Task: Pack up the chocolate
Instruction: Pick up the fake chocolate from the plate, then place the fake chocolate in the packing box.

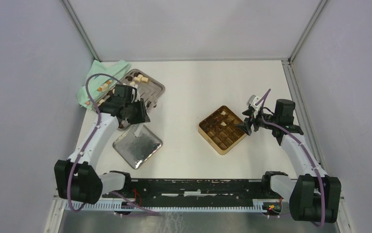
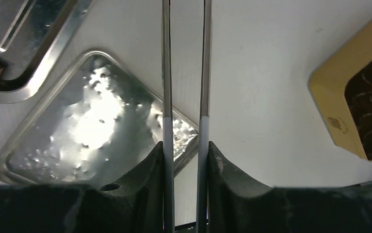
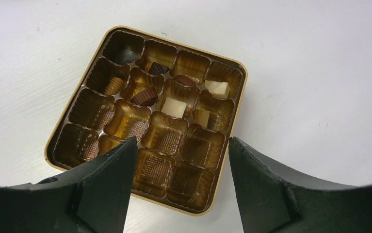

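At 3 o'clock on the table, right gripper hangs wide open over the gold tin, holding nothing. Chocolate sits in a few cells. At 9 o'clock, left gripper clamps tweezers over the near tray edge. More pieces lie on the far tray. Bare tabletop separates tray and tin.

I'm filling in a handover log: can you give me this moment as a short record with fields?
tin: gold, open, on the table
chocolate: pieces in about half of the tin's cells; more on the far tray
right gripper: open, holding nothing, over the tin
left gripper: shut on tweezers, over the near tray
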`<state>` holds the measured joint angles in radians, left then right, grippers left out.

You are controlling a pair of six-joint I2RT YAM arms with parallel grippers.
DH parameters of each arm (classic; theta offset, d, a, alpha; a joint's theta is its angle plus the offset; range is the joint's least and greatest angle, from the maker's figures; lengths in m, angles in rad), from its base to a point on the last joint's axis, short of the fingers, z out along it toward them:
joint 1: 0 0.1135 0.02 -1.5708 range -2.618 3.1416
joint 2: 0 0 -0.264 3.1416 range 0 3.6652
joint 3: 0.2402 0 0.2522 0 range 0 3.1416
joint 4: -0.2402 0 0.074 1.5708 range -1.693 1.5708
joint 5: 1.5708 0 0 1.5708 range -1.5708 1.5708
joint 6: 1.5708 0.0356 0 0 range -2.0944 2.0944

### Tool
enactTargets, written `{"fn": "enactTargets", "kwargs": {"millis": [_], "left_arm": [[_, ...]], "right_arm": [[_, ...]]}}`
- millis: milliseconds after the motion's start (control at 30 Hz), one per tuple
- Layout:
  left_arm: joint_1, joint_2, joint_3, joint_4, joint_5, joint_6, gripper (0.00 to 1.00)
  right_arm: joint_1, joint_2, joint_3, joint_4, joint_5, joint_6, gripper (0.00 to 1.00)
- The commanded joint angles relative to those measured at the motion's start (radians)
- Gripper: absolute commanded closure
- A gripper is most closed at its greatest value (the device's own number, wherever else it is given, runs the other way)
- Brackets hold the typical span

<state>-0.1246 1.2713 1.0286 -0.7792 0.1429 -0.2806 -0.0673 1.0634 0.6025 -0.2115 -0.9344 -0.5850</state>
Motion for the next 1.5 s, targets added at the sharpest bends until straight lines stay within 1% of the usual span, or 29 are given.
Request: {"fn": "enactTargets", "kwargs": {"millis": [0,167,400,533,633,767,867,967,1233,1467], "left_arm": [[-0.087,-0.134,-0.05,0.113,0.125,-0.093,0.98],[-0.206,-0.277,-0.153,0.226,0.248,-0.143,0.98],[-0.434,-0.487,-0.313,0.376,0.319,-0.256,0.98],[-0.528,-0.579,-0.38,0.456,0.307,-0.334,0.98],[-0.603,-0.602,-0.408,0.493,0.272,-0.363,0.98],[-0.728,-0.578,-0.423,0.54,0.184,-0.383,0.98],[-0.832,-0.535,-0.395,0.542,0.087,-0.37,0.98],[-0.9,-0.475,-0.369,0.565,0.03,-0.343,0.98],[-1.017,-0.293,-0.285,0.572,-0.073,-0.285,0.98],[-1.048,-0.224,-0.22,0.509,-0.136,-0.27,0.98]], "right_arm": [[-0.003,0.01,0.032,-0.01,0.002,-0.047,0.26],[-0.035,0.003,0.043,-0.055,-0.003,-0.112,0.26],[-0.131,-0.023,0.024,-0.046,-0.035,-0.119,0.26],[-0.159,-0.011,0.018,-0.039,-0.051,-0.11,0.25],[-0.162,-0.001,0.016,-0.034,-0.052,-0.107,0.25],[-0.164,0.002,0.015,-0.034,-0.05,-0.107,0.25],[-0.164,-0.003,0.011,-0.03,-0.05,-0.105,0.25],[-0.165,0.0,0.01,-0.023,-0.045,-0.097,0.26],[-0.166,0.0,0.01,-0.012,-0.035,-0.075,0.26],[-0.165,-0.009,0.01,-0.01,-0.035,-0.071,0.26]]}}
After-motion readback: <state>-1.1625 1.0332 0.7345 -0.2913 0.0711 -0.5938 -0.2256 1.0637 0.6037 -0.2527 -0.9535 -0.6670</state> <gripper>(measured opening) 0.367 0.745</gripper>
